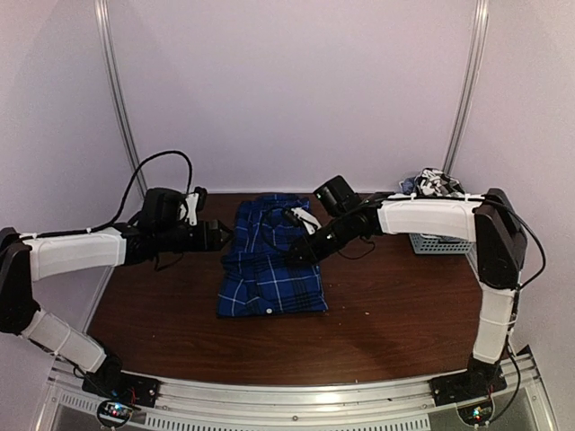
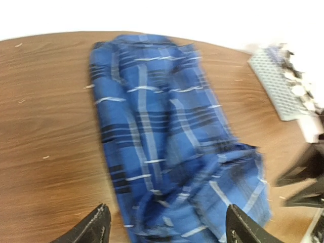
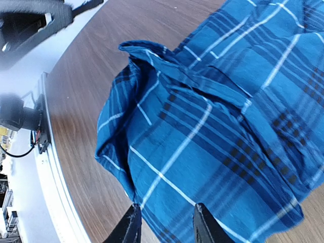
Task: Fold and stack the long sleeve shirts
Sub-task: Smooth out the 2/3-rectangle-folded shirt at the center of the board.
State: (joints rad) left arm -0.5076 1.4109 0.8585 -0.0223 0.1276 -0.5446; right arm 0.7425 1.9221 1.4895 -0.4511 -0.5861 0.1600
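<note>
The brown wooden desk (image 1: 377, 314) carries the royal-blue plaid shirt (image 1: 269, 269), which lies folded into a rough rectangle at the middle, with rumpled layers along its far part. At the desk's far right corner stands a small grey slotted basket (image 1: 440, 242), and a black-and-white check shirt (image 1: 436, 184) is bunched on top of it. The left hand (image 1: 220, 235) sits just beside the blue shirt's left edge, fingers spread wide and empty. The right hand (image 1: 295, 254) hovers over the shirt's middle, fingers slightly parted, no cloth pinched.
</note>
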